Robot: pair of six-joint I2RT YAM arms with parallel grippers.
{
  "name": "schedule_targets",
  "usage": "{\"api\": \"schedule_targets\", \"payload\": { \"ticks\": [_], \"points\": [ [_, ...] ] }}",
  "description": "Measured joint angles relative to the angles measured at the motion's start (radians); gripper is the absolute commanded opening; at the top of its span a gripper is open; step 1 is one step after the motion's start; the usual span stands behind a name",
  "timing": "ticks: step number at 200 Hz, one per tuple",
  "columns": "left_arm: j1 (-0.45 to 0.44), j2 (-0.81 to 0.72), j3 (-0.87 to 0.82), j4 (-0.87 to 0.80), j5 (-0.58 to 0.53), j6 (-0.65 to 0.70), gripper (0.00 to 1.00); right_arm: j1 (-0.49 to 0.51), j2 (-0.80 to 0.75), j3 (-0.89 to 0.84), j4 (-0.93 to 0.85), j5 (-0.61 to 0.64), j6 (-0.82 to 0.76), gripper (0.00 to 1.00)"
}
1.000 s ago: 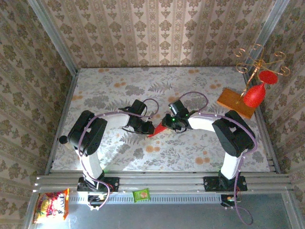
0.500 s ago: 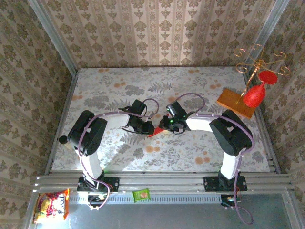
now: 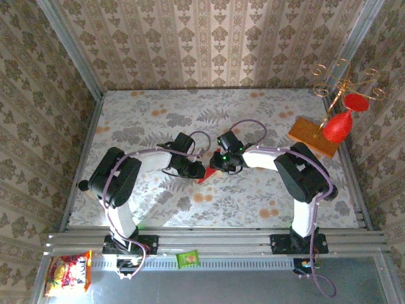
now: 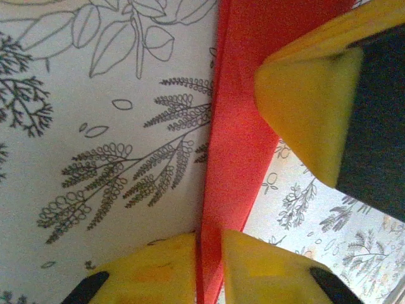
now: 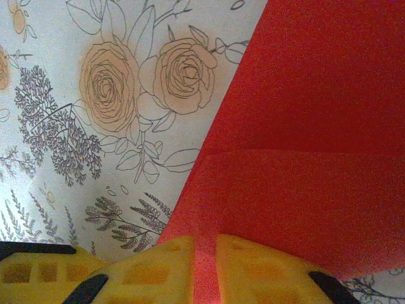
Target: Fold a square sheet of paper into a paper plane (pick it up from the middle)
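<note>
Left pincer (image 4: 209, 256) is slightly open at the lower edge of the folded red paper (image 4: 237, 126), which sits between the two arms near the middle of the floral table (image 4: 95, 95). Right pincer (image 5: 205, 253) is also slightly open at the same creased paper from the other side, close beside the left.

Top view: paper (image 3: 202, 178) mostly hidden between left tool (image 3: 200, 171) and right tool (image 3: 216, 168); wrist views crop it.

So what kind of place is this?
Probably a robot test booth, not a home: wallpapered panels box in a flowery table, with left arm and right arm bolted to a metal rail.
</note>
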Motion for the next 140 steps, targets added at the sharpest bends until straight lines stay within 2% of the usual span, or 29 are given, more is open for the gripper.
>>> {"api": "schedule_targets", "payload": {
  "ticks": [22, 47, 95, 140],
  "points": [
    [0.008, -0.040, -0.021, -0.004, 0.002, -0.005, 0.34, -0.001, 0.007, 0.009, -0.010, -0.017, -0.034, 0.19],
    [0.035, -0.092, -0.027, -0.001, 0.010, -0.008, 0.35, -0.003, 0.010, 0.012, -0.016, -0.040, -0.061, 0.19],
    [0.032, -0.100, -0.027, 0.051, 0.044, -0.024, 0.20, -0.010, 0.014, 0.013, -0.018, -0.065, -0.082, 0.16],
    [-0.002, -0.034, -0.013, 0.090, 0.074, -0.038, 0.11, -0.011, 0.015, 0.013, -0.019, -0.071, -0.085, 0.12]
  ]
}}
